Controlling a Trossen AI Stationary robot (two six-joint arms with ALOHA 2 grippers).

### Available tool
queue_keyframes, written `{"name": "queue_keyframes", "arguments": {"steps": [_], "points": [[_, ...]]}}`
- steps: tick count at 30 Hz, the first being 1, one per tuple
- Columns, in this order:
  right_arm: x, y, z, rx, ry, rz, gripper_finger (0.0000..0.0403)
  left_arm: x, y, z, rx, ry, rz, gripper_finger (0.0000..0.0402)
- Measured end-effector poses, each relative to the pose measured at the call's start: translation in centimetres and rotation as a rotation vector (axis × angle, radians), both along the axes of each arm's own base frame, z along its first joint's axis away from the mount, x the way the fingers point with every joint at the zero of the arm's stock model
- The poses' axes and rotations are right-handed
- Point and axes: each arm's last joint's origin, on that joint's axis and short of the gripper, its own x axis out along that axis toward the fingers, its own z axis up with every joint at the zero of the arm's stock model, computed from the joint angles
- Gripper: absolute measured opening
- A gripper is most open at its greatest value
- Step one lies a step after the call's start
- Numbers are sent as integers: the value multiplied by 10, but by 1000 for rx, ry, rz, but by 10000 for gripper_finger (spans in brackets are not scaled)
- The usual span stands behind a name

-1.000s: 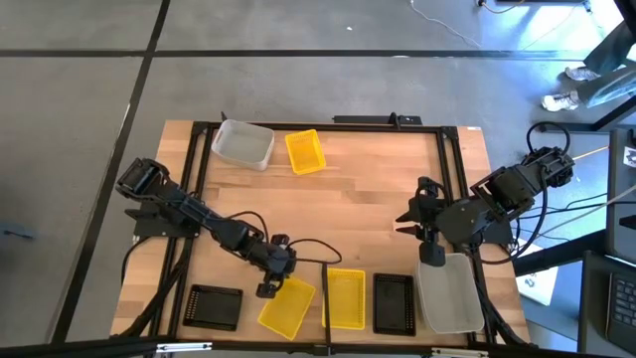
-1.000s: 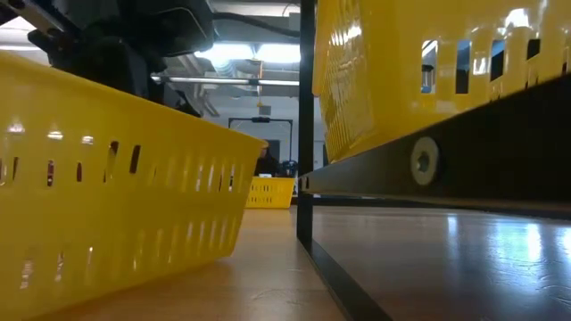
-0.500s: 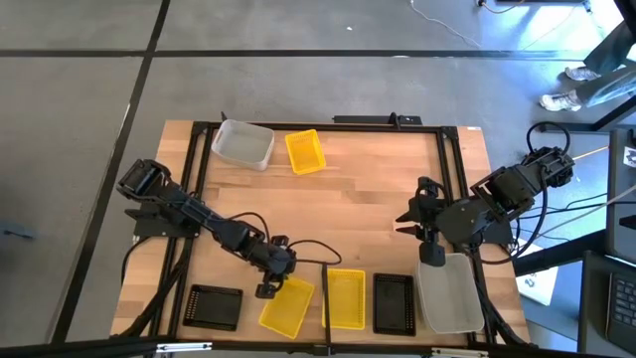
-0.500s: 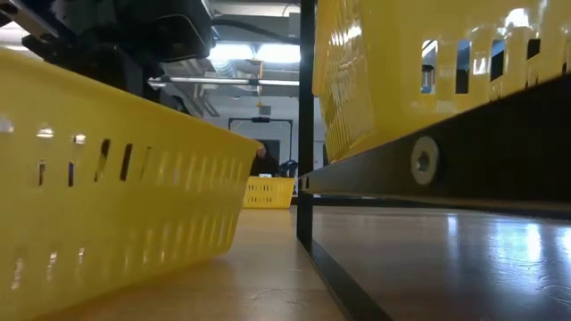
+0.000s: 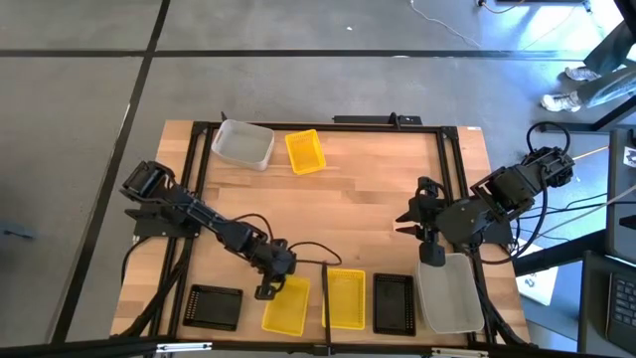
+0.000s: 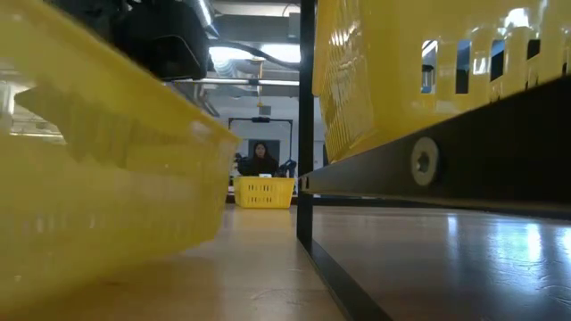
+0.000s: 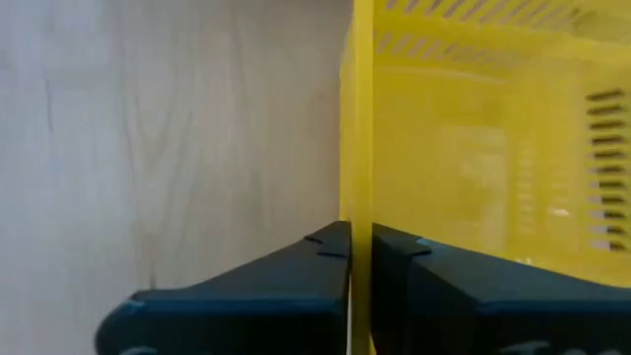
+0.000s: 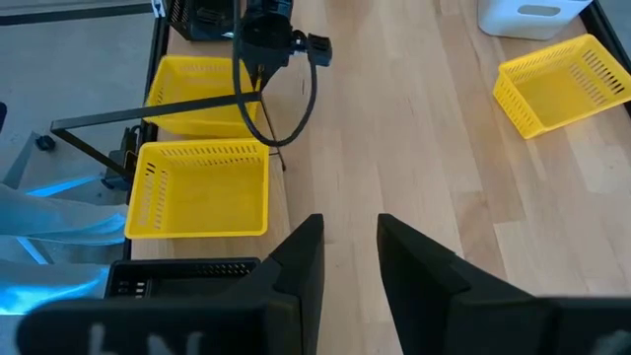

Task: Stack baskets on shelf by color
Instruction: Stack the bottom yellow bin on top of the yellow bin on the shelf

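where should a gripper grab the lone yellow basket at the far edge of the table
Take the yellow basket by one long wall's rim, coming from above. It sits upright and open-topped beside the white basket, so straddle the wall facing away from that neighbour, one finger inside and one outside. The left gripper grips its own basket's wall that way.

Left arm stretched from its base at 9 o'clock toward 6 o'clock, low over the surface; left gripper [image 5: 266,289] clamped, 2 fingers [image 7: 296,271] pinching a thin yellow basket [image 5: 284,307] wall. Right arm folded at 3 o'clock, right gripper [image 5: 409,218] pointing toward 9 o'clock, fingers [image 8: 301,258] slightly apart, holding nothing.
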Motion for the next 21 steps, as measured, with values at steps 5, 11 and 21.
{"name": "queue_keyframes", "arguments": {"steps": [5,11,21], "points": [[0,1,0,11,7,13,94,-1,11,9,-69,46,54,1],[-1,3,0,68,39,69,94,-12,31,46,-122,-7,100,0],[-1,3,0,52,36,87,94,-50,69,126,-80,-331,290,0]]}}
